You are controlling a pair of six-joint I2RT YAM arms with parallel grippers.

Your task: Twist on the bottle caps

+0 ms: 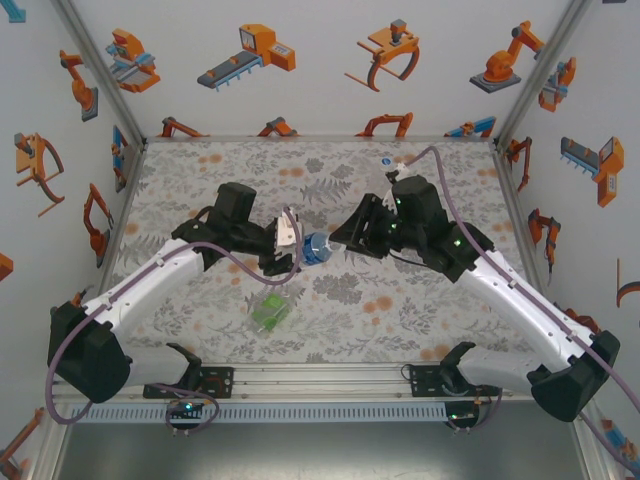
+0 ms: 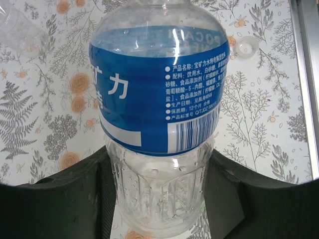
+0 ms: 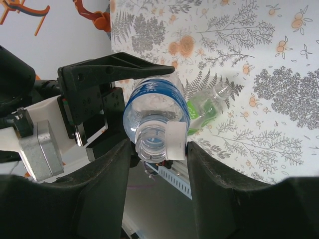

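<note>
Two arms meet above the middle of the worktop (image 1: pixel 420 300), with the blue-labelled bottle (image 1: pixel 318 247) carried in the air between them. The left tool (image 2: pixel 158 189) is clenched on that bottle's clear fluted lower body, one finger on each side, on the base side of the label. The bottle's long axis slants upward from the left tool across toward the right tool (image 3: pixel 159 148). Its open mouth faces the right arm, so that arm is the nearer one to the threads. In the right wrist view the mouth is bare and looks straight back between the right tool's jaws. The cap (image 3: pixel 175 142) sits just beside the rim, side-on, touching the finger on the right of that view rather than covering the opening. The jaws are drawn in around neck and cap together; whether they truly grasp the cap or merely trap it against the neck, I cannot tell. By my judgement the coming move turns on this offset: the cap must shift sideways over the mouth and turn until its axis matches the bottle's before any twisting can bite. The green-labelled bottle (image 1: pixel 270 310) lies on its side on the worktop nearer the arm bases. A plain clear bottle (image 2: pixel 15 25) and a second cap (image 2: pixel 245 47) rest on the worktop, well apart.
</note>
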